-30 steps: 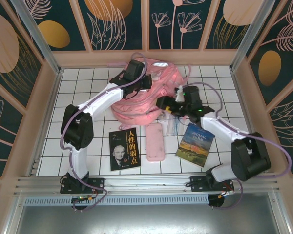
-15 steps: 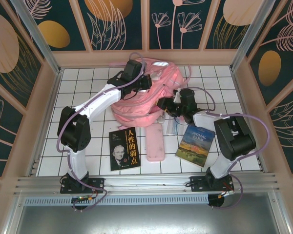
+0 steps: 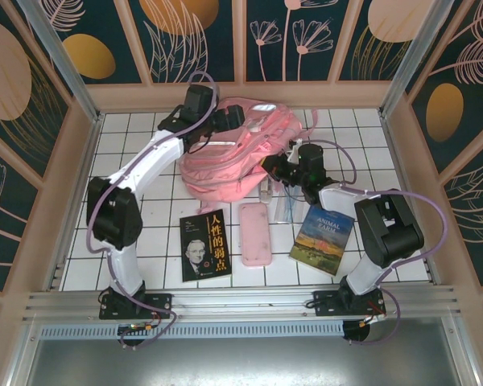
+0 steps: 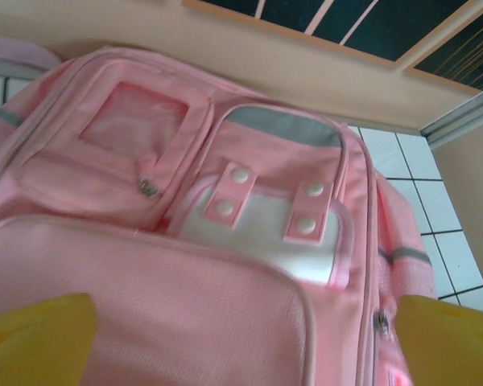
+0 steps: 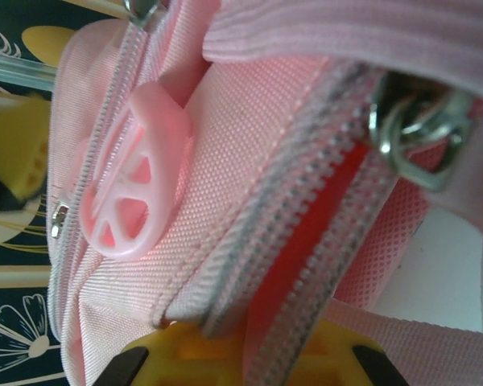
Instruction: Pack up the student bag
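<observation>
Black book [image 3: 205,245]: the cover reads "人性的弱点" in yellow beside a man's portrait. It lies towards the near edge of the surface [image 3: 129,153], left of centre.
Second book [image 3: 322,227]: it is titled "ANIMAL FARM" over a landscape picture and lies near the near edge, right of centre.
Pencil case [image 3: 255,233]: flat and pink, with no writing I can read, lying between the two books.
Student bag [image 3: 233,153]: it lies at the middle of the far edge of the surface.
Bag look: pink fabric with front pockets, grey reflective bands and a white panel [image 4: 266,233] crossed by two pink tabs with snap studs.
Bag details: a pink wheel-shaped rubber charm [image 5: 133,197] sits beside a zipper [image 5: 306,209] whose rows part over a red gap.
Left tool [image 4: 241,342]: its yellow fingers [image 4: 36,338] are spread wide above the bag's front pocket, gripping nothing.
Right tool [image 3: 275,169]: it is clamped at the bag's near right side. It seems to pinch the zipper seam, though the close view is too tight to be sure.
</observation>
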`<move>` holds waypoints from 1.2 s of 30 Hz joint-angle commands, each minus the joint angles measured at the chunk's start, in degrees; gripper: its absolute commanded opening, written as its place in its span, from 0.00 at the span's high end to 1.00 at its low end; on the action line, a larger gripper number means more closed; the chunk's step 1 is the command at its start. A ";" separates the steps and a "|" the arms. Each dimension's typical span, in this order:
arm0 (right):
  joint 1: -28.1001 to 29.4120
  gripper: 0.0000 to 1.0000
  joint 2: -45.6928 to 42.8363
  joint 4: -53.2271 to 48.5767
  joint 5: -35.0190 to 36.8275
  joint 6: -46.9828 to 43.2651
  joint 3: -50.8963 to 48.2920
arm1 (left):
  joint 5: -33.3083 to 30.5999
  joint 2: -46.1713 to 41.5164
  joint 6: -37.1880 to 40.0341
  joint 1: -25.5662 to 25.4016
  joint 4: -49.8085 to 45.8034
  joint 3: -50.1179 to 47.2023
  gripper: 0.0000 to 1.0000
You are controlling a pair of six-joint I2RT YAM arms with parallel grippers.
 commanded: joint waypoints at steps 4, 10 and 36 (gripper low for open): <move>1.23 1.00 0.64 7.76 0.96 1.91 5.94 | -0.07 -17.86 -0.73 -3.17 -3.30 -17.00 0.25; 2.07 1.00 1.06 6.92 1.48 1.56 6.86 | -1.74 -17.11 -2.08 -9.53 -8.51 -20.48 0.41; 2.97 1.00 -1.13 6.39 2.19 0.39 5.43 | -3.90 -6.35 -3.84 -12.15 -6.73 -24.93 0.56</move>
